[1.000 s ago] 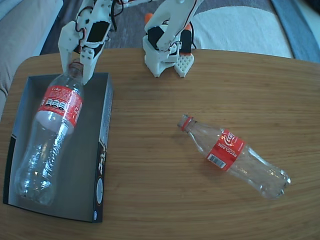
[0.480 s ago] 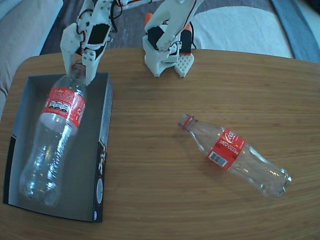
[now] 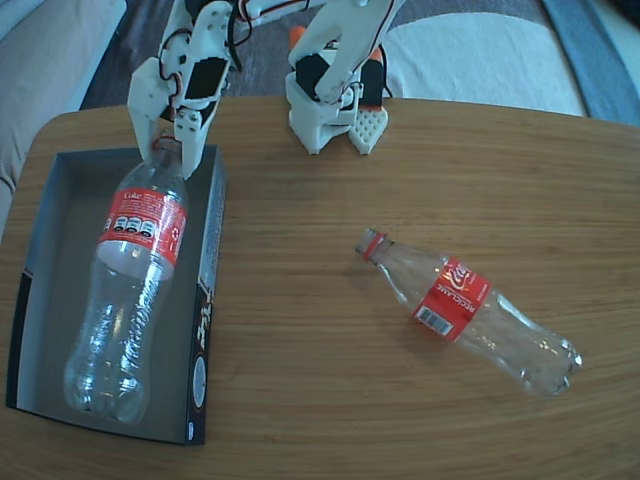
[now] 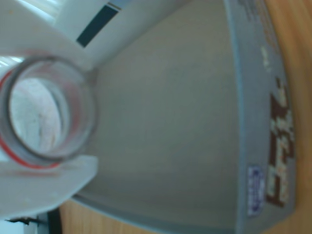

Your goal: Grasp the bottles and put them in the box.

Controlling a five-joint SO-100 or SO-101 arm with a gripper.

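Jaws grip the first bottle [image 3: 135,280] by its neck; released carelessly, it could roll against the box [image 3: 207,300] wall.

Round-cornered wooden table [image 3: 330,200] carrying black-sided cardboard box [image 3: 208,300] at fixed-view left, white second gripper [image 3: 335,122] at far edge, Coca-Cola bottle [image 3: 468,308] lying right.
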